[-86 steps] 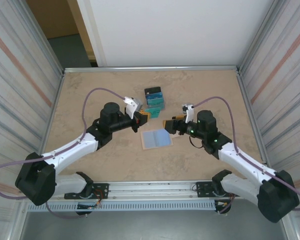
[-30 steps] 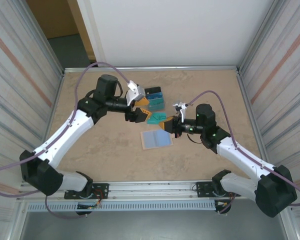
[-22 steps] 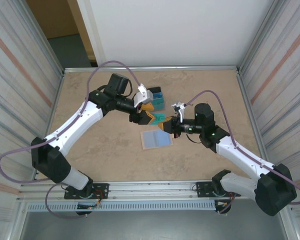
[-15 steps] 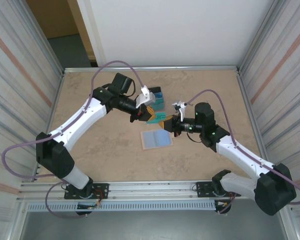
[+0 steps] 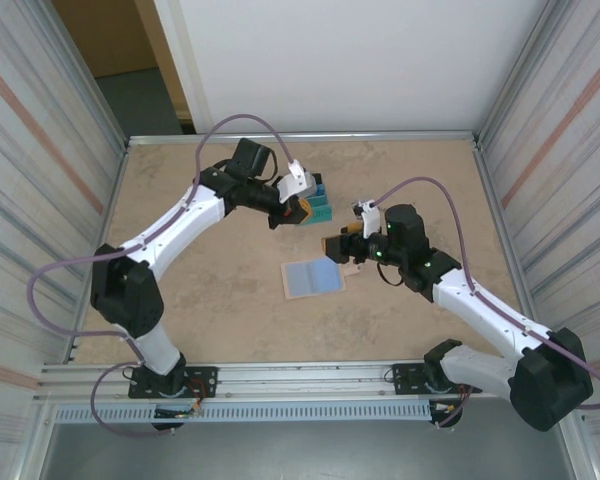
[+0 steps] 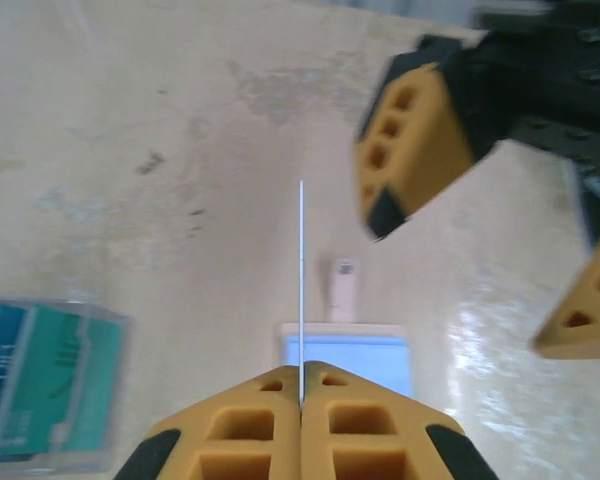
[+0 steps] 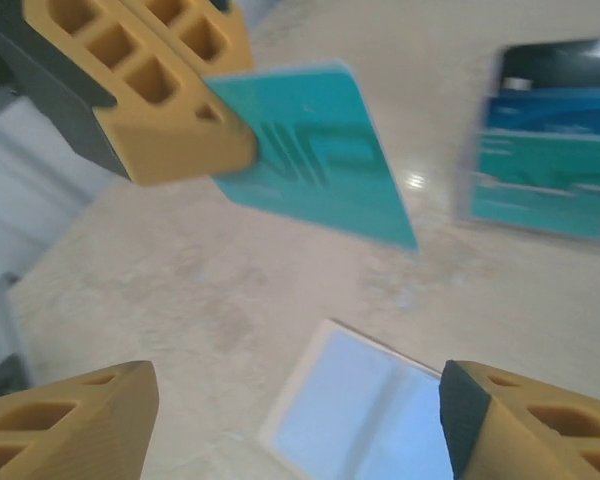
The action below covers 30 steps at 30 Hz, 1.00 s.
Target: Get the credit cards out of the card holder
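Teal card [image 7: 315, 165] juts lengthwise from pinching left end effector [image 6: 301, 372]; right end effector [image 7: 295, 395] spread.

Glossy plastic teal card [image 7: 315, 170]; smooth card holder [image 7: 355, 415]; mottled stone-look table [image 7: 180, 290].

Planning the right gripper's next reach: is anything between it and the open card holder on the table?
Nothing visible does. The card holder lies uncovered on the table right before the open right gripper. The left gripper, shut on a teal card, is beyond the holder, not between.
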Tool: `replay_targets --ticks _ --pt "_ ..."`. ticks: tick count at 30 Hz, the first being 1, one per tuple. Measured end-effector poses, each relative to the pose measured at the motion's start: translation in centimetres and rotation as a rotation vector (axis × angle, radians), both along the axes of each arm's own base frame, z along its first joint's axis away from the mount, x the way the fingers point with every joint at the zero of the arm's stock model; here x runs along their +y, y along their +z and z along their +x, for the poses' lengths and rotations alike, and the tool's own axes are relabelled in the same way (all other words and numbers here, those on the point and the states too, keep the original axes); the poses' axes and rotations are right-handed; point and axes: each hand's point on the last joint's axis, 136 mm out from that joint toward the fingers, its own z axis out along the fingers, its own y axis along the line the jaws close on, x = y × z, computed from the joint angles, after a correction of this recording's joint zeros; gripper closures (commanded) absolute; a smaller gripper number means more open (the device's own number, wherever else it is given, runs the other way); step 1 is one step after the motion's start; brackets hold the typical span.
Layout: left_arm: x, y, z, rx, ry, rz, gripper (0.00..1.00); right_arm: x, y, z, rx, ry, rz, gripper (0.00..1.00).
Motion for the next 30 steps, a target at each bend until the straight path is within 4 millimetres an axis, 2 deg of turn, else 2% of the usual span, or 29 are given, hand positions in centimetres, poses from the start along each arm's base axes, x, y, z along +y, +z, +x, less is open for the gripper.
replay_targets --ticks 3,4,9,12,16,30 --pt "-0.3 -1.2 3.6 -0.031 0.051 0.018 1.00 -2.1 -1.3 1.2 0.035 -0.142 -0.070 0.12" --pt "-0.3 -1.7 4.9 -0.037 0.068 0.023 1.00 -2.8 -1.8 1.6 0.048 -0.191 -0.094 0.01" --pt "-0.2 -4.9 9.0 -0.021 0.123 0.056 1.00 -6.4 -3.6 2.6 0.105 -0.402 -0.196 0.01" --pt "-0.4 -6.6 10.1 -0.007 0.134 0.077 1.00 -8.3 -4.4 2.6 0.133 -0.503 -0.245 0.01" --pt "-0.8 -7.8 11.0 -0.001 0.136 0.090 1.00 -9.8 -4.6 2.7 0.154 -0.589 -0.280 0.01" --pt "-1.1 -12.5 13.3 0.035 0.140 0.139 1.00 -10.8 -5.1 2.3 0.178 -0.654 -0.301 0.01"
